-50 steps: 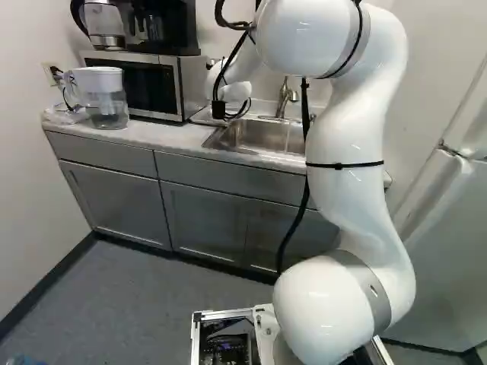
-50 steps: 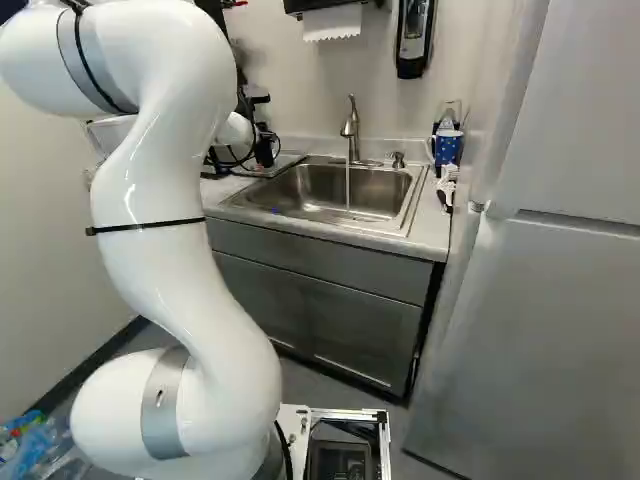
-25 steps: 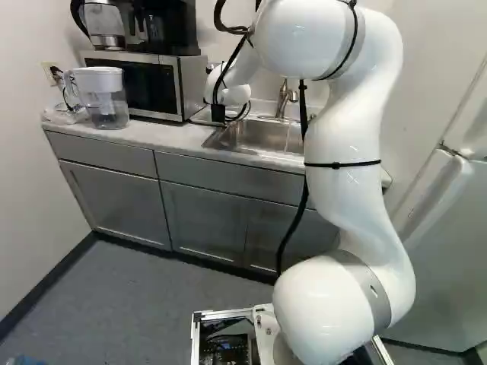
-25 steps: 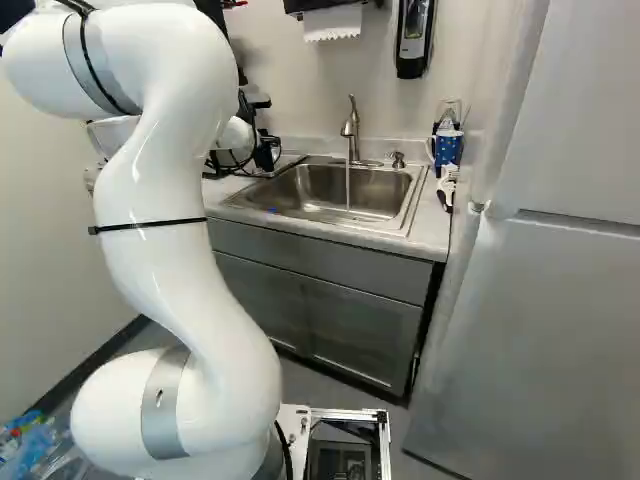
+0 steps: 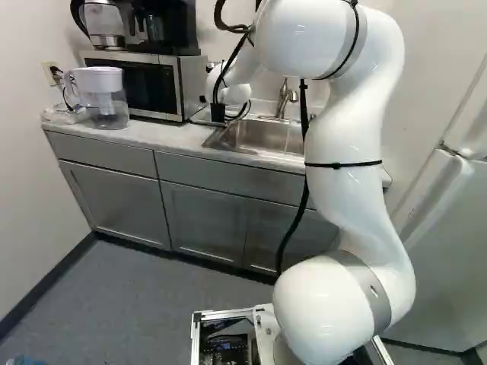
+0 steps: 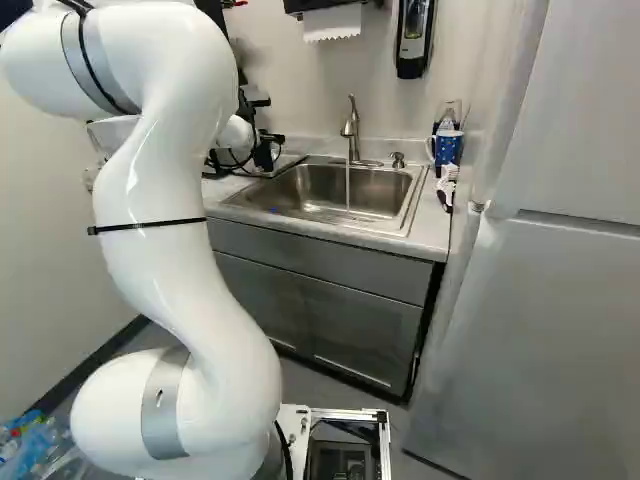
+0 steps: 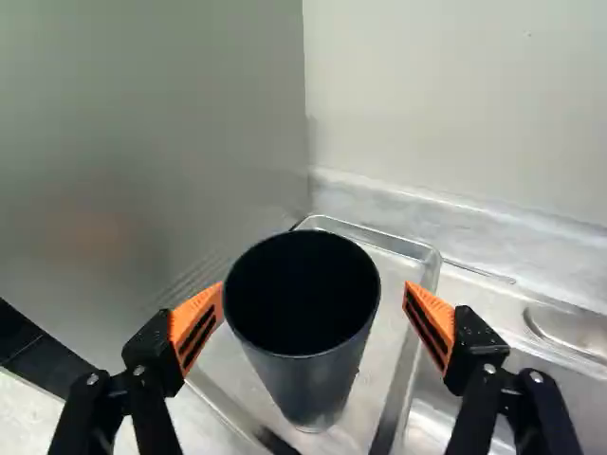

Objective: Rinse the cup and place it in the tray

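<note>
Beside the sink (image 6: pixel 300 195), the cup (image 7: pixel 308 374) is seen upright in the tray (image 7: pixel 379 365), and it looks to have just been let go: in the right base view a dark part of the gripper (image 7: pixel 315 287) is now pushed out farther toward the sink than half a second ago, the arm (image 6: pixel 160 250) barely shifted. So the placing is judged all but done. The fingers are spread wider than the cup; sinkward, a clear gap is left, while away from the sink the pad (image 7: pixel 196 327) is brought right by the rim, touching or not cannot be told. Nothing is gripped. A straight withdrawal is called for, lest the cup be tipped. Over the sink, water (image 6: pixel 347 188) is still being run.
</note>
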Controlling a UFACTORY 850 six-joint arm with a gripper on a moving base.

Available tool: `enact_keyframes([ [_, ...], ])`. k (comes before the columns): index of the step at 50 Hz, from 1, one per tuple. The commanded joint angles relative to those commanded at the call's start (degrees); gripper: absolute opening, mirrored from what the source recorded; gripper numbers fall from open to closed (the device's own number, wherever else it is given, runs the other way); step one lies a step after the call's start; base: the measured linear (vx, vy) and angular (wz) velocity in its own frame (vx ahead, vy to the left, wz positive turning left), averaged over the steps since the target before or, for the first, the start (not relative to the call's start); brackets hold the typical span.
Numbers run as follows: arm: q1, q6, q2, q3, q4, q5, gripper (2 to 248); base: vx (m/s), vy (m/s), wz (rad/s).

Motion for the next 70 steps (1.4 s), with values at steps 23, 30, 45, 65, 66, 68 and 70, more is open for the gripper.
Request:
enact_keyframes([
  [23,0.00,0.00,1.58,-0.84,0.00,0.00,247,0.000,0.000,0.000],
  [30,0.00,0.00,2.03,-1.15,0.00,0.00,247,0.000,0.000,0.000],
  [45,0.00,0.00,2.92,-1.88,0.00,0.00,247,0.000,0.000,0.000],
  [65,-0.01,0.00,3.96,-3.02,0.00,0.00,247,0.000,0.000,0.000],
  [66,-0.02,0.00,4.01,-3.08,0.00,0.00,247,0.000,0.000,0.000],
  [68,-0.06,0.00,4.13,-3.18,0.00,0.00,247,0.000,0.000,0.000],
  [70,-0.14,0.00,4.26,-3.26,0.00,0.00,247,0.000,0.000,0.000],
])
